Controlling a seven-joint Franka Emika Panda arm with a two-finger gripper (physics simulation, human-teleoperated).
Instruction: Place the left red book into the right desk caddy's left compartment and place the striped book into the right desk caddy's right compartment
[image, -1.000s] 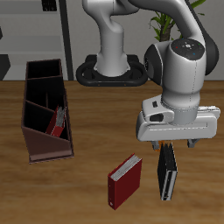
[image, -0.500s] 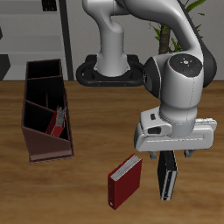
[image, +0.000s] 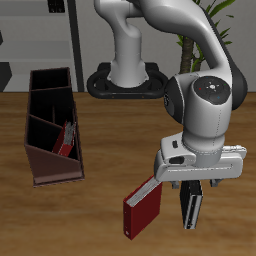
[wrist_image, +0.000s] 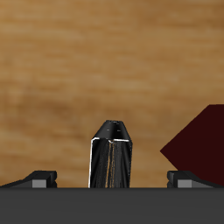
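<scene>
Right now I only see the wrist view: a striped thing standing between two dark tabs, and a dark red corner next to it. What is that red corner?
Observer: It belongs to a squarish red book standing close beside the striped book.
Operator: Is there a box anywhere for these books? I see only wood.
Observer: Yes, a long dark caddy sits well off to the side, farther back on the table.
Operator: Is anything inside it?
Observer: A dark red book stands in its end section, the one nearer the front edge.
</scene>
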